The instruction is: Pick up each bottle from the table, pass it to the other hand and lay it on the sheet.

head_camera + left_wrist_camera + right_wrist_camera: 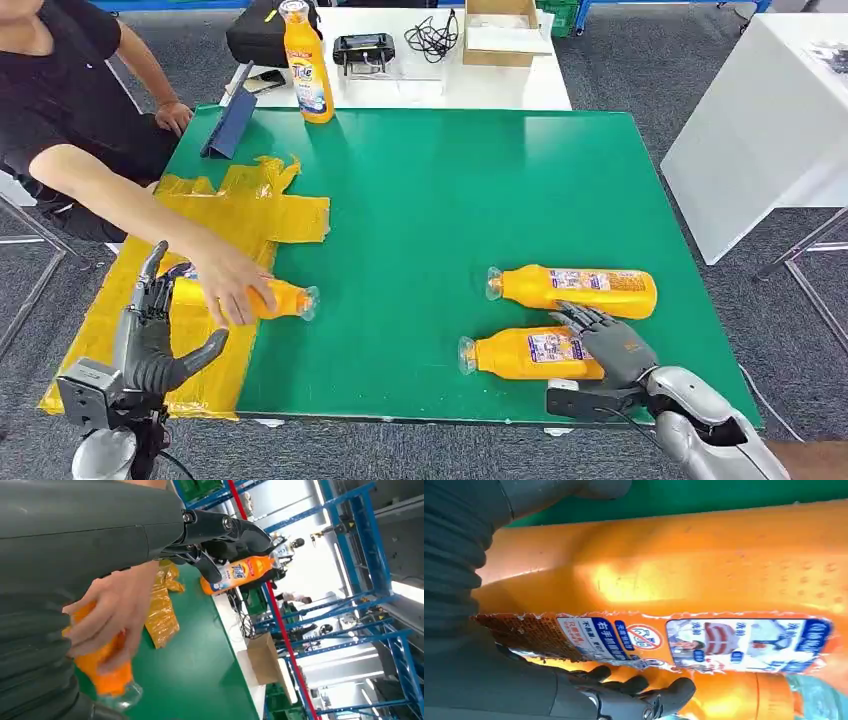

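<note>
A: Status of the bottles?

B: Four are visible. One bottle (270, 298) lies at the edge of the yellow sheet (130, 310) on the left side of the green worktop (450, 190), with its clear neck pointing out over the green surface. A person's hand (228, 285) rests on it. Judged complete or nearly so.

A: And the robot's left hand?

B: The left hand (150, 340) stands upright just beside that bottle's base, fingers spread, holding nothing.

A: Remaining items?

B: Two bottles lie on their sides at the right of the worktop. The near bottle (530, 352) is under the right hand (605, 335); the far bottle (575, 290) lies just beyond it, untouched. A fourth bottle (308, 65) stands upright at the far edge.

A: Is the near bottle gripped?

B: The right wrist view shows the dark fingers (644, 692) along one side of the bottle and the thumb on the other, so contact is plain, but a firm grasp cannot be confirmed. The bottle lies on the worktop, not lifted.

A: Progress estimate?

B: Roughly one of four done; pick-up, handover and placement remain for three
</note>
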You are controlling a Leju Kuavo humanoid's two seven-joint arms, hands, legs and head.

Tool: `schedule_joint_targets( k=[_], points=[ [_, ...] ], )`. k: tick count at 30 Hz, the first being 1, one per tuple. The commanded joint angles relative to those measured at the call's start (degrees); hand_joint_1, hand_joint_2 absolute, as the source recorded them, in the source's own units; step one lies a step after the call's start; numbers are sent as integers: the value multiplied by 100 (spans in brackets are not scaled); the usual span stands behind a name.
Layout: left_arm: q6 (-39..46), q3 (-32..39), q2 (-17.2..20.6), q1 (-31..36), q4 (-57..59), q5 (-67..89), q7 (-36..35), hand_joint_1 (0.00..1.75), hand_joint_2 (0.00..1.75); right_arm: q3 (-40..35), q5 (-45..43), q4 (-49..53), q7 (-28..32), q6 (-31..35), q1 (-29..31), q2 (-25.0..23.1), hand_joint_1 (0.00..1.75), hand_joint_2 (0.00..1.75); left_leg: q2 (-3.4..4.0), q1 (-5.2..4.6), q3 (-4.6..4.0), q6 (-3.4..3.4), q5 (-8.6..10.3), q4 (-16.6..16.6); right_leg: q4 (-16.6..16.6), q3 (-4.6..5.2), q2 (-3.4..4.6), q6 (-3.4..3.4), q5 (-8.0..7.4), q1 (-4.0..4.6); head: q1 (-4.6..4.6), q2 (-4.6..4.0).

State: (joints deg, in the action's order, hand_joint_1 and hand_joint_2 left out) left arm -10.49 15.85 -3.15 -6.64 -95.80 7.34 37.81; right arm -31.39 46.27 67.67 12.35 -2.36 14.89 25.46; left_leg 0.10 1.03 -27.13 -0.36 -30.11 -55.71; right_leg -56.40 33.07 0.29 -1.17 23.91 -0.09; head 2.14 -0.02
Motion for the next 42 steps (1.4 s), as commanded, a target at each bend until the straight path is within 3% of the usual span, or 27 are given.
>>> schedule_joint_targets(
  k=[1, 7, 10, 11, 12, 15, 17, 19, 26, 37, 38, 39, 41, 42],
  points=[
    [-25, 13, -110, -15, 48, -4, -17, 0, 175, -85, 36, -680, -26, -197, 334, -125, 0, 175, -1, -1, 18, 7, 3, 11, 12, -17, -2, -2, -4, 0, 2, 0],
    [-80, 6, -101, 25, 65, -26, -14, 0, 175, -186, 17, -840, -30, -391, 473, -78, 0, 175, 0, 1, 27, 10, 4, 14, 19, -32, -2, -3, -8, 3, 0, 0],
    [-94, -45, -42, 129, 185, -71, -9, 0, 175, -529, -258, -937, -56, -1050, 664, 324, 0, 175, -2, -1, 26, 6, 1, 7, 9, -29, -4, -2, -2, 0, 0, 0],
    [-116, -100, 27, 254, 344, -96, -6, 0, 175, -838, -561, -801, -15, -1596, 847, 810, 115, 175, -8, -2, 25, 9, 3, 9, 11, -30, -10, -3, -2, -1, 0, 0],
    [-111, -135, 67, 359, 473, -125, 1, 0, 175, -894, -935, -610, 29, -1868, 866, 1117, 175, 175, -15, -5, 24, 12, 4, 8, 10, -30, -18, -5, -2, -3, 0, 0],
    [-71, -284, 187, 621, 756, -216, 19, 0, 175, -1096, -2047, 490, -200, -2270, 683, 2217, 175, 175, -57, -14, 13, 14, 8, -10, -1, -21, -58, -8, 7, -11, 2, 0],
    [-22, -375, 177, 742, 856, -243, 20, 0, 175, -982, -2407, 1057, -374, -2190, 318, 2627, 175, 175, -80, -23, 23, 13, 10, -6, 8, -34, -79, -10, 10, -12, 0, 0],
    [19, -438, 160, 767, 862, -234, 13, 0, 175, -924, -2415, 1107, -458, -1964, 46, 2568, 175, 175, -121, -30, 25, 16, 12, -1, 16, -51, -122, -10, 12, -7, 0, 0],
    [16, -530, 175, 797, 904, -303, 12, 0, 175, -687, -2299, 838, -423, -1563, -311, 2051, 175, 175, -23, -24, 29, 33, -6, 15, 28, -44, -30, -1, 0, -16, 2, 0],
    [14, -527, 179, 794, 905, -307, 12, 0, 175, -681, -2282, 819, -421, -1552, -289, 2037, 175, 175, -22, -19, 31, 35, -5, 13, 29, -38, -30, -3, -3, -10, 0, 0],
    [-64, -503, 153, 781, 906, -433, -26, 0, 175, -409, -2255, 600, -233, -1341, -384, 1604, 175, 175, -20, -20, 30, 33, -7, 7, 22, -32, -27, -3, 0, -11, 2, 0],
    [-188, -493, 133, 725, 871, -569, -85, 0, 175, 174, -2323, 288, 179, -929, -619, 740, 175, 175, -18, -16, 41, 34, -6, 16, 33, -43, -25, -2, -3, -7, 0, 0],
    [-492, -499, 49, 588, 749, -829, -199, 0, 175, 718, -2163, -421, 860, -128, -500, -972, 175, 175, 2, -2, 68, 29, -2, 42, 64, -67, -5, 3, -16, 7, 0, 0],
    [-595, -547, 15, 577, 728, -886, -240, 0, 175, 829, -2263, -556, 964, 61, -341, -1457, 175, 175, 19, 8, 68, 27, -4, 41, 66, -69, 12, 5, -21, 16, 0, 0]
  ],
)
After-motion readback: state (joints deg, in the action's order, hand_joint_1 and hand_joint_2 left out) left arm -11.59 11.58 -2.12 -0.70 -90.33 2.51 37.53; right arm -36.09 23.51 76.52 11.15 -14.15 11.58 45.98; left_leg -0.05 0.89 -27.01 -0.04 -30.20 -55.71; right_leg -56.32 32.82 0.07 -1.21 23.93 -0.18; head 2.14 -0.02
